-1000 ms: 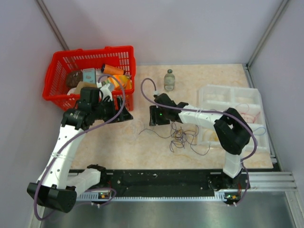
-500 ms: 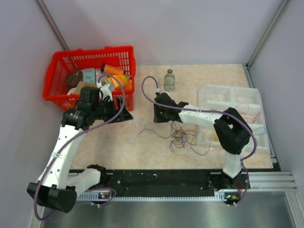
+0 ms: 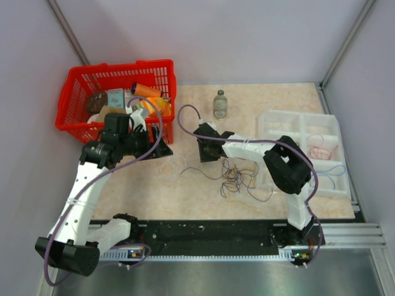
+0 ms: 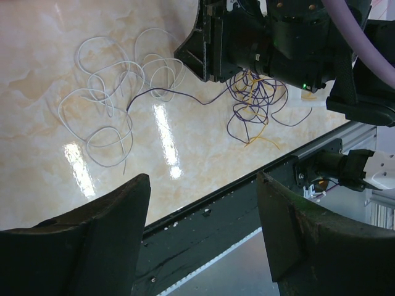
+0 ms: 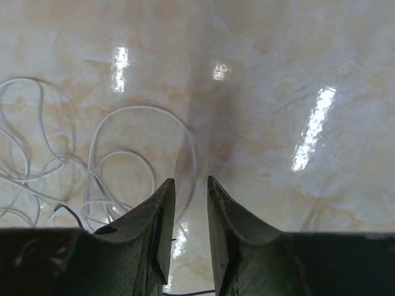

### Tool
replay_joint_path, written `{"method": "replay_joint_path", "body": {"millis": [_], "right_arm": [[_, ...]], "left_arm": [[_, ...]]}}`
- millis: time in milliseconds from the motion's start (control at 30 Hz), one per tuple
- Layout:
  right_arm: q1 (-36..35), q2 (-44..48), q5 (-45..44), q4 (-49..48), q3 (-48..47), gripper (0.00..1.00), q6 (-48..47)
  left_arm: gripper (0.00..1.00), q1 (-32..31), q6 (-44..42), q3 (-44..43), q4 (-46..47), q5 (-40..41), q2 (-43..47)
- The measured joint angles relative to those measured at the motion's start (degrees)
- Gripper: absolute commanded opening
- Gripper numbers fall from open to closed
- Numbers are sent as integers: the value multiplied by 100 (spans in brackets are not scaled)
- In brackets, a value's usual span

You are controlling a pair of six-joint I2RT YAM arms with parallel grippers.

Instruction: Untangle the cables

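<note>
The cables lie mid-table: a purple and yellow tangle (image 3: 237, 176) (image 4: 253, 102), and pale white loops (image 4: 111, 92) (image 5: 148, 111) to its left. One purple strand (image 4: 179, 94) runs between the two. My right gripper (image 3: 206, 154) (image 5: 191, 180) points down at the white loops' right edge. Its jaws stand a narrow gap apart, and a white loop on the table shows through that gap, not pinched. Beside the red basket hovers my left gripper (image 3: 165, 150) (image 4: 202, 179), wide open and holding nothing.
A red basket (image 3: 111, 68) full of items stands at the back left. A small glass bottle (image 3: 220, 103) is at the back centre. The clear divided tray (image 3: 296, 120) on the right holds a red wire (image 3: 318, 151) and a blue one (image 3: 333, 168).
My right gripper's jaws have narrowed, its wrist has shifted slightly and its elbow has swung left. The left arm has not moved.
</note>
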State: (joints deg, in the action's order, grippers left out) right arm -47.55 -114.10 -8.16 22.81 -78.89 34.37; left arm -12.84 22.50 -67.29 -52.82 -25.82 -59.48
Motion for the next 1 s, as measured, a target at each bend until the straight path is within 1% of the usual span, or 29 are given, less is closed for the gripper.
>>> {"method": "replay_joint_path", "body": {"millis": [67,200,267,300,367,400,467,500,567,700,767,800,867,933,1000], "right_arm": [[-37,0,-111,94,0,32,22],[-76,0,-289,254,0,32,11],[-85,2,-372,306,4,27,-2],[-87,2,-389,313,4,24,-9],[-94,2,-396,313,13,15,-13],[-96,2,-376,293,13,12,-7],[-98,2,-280,267,15,0,35],[-103,2,-216,214,15,0,57],[-109,2,-125,122,15,0,107],[-114,76,-304,76,28,0,11],[-116,376,-542,92,170,0,-125],[-118,695,-702,133,289,0,-240],[-116,1484,-951,197,470,0,-433],[-107,2354,-1141,192,503,0,-584],[-57,3152,-1244,63,487,0,-675]], "left_arm": [[73,0,0,0,0,0,0],[73,0,0,0,0,0,0],[73,0,0,0,0,0,0],[62,0,0,0,0,0,0],[62,-24,120,125,81,122,168],[62,-52,201,461,149,356,492],[62,-83,339,896,-433,599,1250],[61,-98,393,946,-654,649,1521],[59,-118,459,931,-750,704,1777],[59,-118,503,920,-741,807,1720],[61,-118,509,920,-737,868,1705],[62,-118,516,922,-726,883,1707],[66,-118,531,929,-691,887,1711],[70,-118,546,951,-627,920,1692],[73,-120,546,953,-544,1047,1628]]}}
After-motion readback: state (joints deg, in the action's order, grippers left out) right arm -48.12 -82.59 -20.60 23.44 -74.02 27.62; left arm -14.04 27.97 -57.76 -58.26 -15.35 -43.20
